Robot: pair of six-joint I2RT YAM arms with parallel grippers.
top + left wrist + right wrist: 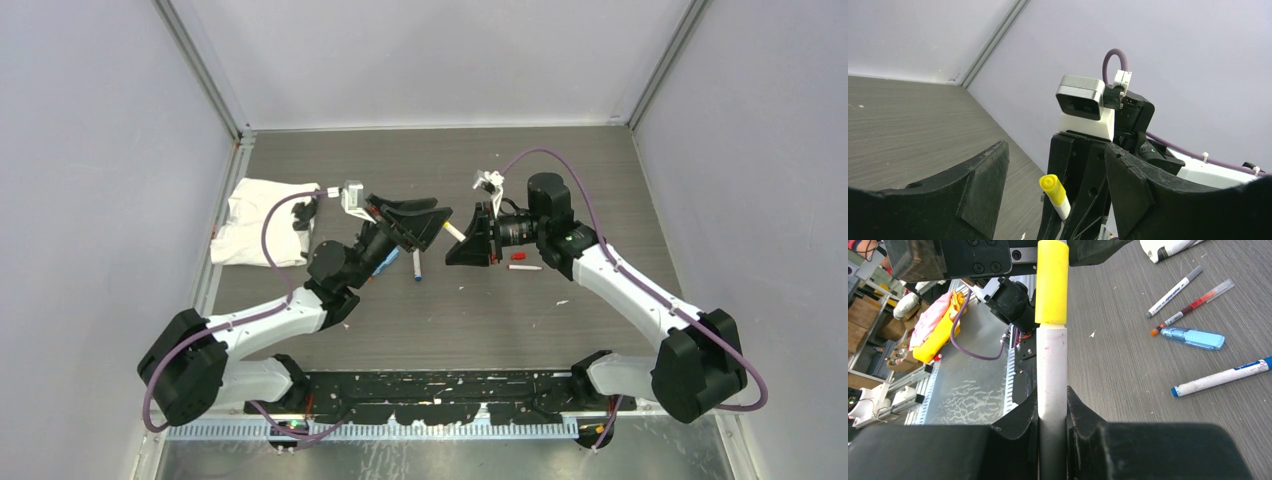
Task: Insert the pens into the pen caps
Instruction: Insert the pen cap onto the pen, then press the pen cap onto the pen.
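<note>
Cloth (262, 235) lies crumpled at the far left of the table (560, 180). My left gripper (438, 222) is unclenched, its fingers (983, 185) standing either side of the yellow cap (1051, 282) without touching it. That cap sits on the end of the white pen (1052, 365), raised above the table between my arms. My right gripper (1052, 407) is clenched on the pen's barrel. A blue-ended pen (1220, 377) lies loose on the table nearby.
</note>
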